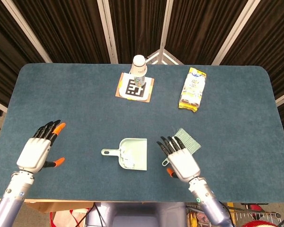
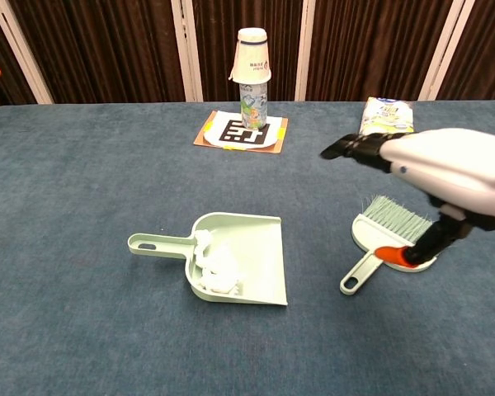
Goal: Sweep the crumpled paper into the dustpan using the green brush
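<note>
**Letting go of the brush the right way**

On the far left, my left hand floats over the bench with its fingers spread and nothing in them. It is well away from everything, and that is a good place for it to wait.

Next comes the dustpan, flat on the bench with its handle pointing left. The crumpled paper sits inside it, near the handle end. I think the sweeping part is done.

Just right of the dustpan is the green brush. It lies on the bench with its bristles pointing away from me. My right hand is over it with the fingers stretched out straight. My thumb tip is well above the brush, and it does not touch. I do not seem to be gripping it.

To do this step well, I should lift my right hand straight up and slowly. That way I will not drag the brush or bump the dustpan and spill the paper.

Far off behind stand a bottle with a cup on top and a snack pack. I need not go near them.
</note>
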